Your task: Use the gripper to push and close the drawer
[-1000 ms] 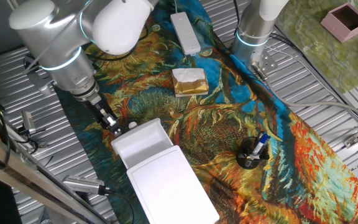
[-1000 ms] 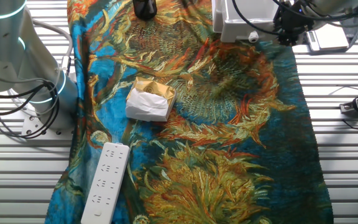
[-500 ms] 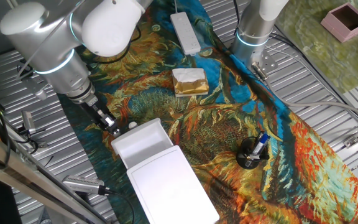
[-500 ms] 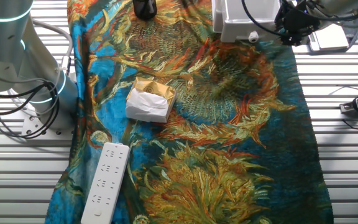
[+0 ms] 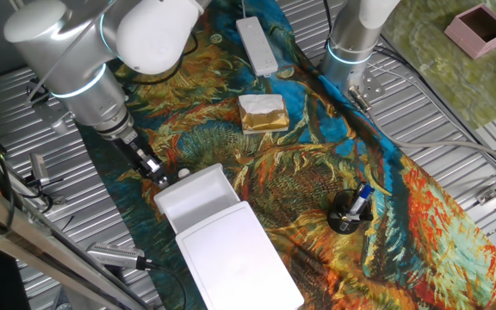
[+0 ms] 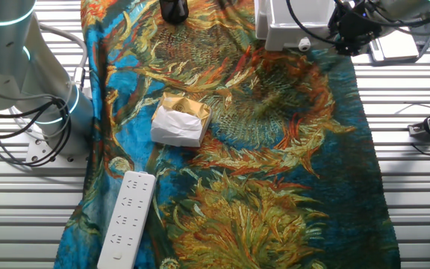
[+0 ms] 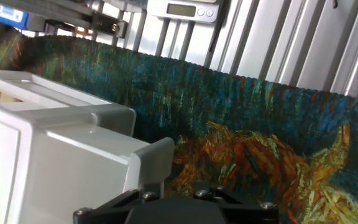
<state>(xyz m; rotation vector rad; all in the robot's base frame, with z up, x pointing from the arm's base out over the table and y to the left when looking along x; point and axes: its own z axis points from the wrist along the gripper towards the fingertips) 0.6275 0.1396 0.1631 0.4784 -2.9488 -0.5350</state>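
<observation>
- The drawer, a shallow white plastic tray with a raised rim, is sticking partway out of its flat white box, open and held level well above the tabletop.
- Its small round white knob is sitting on the front wall, facing the black claw just beside it.
</observation>
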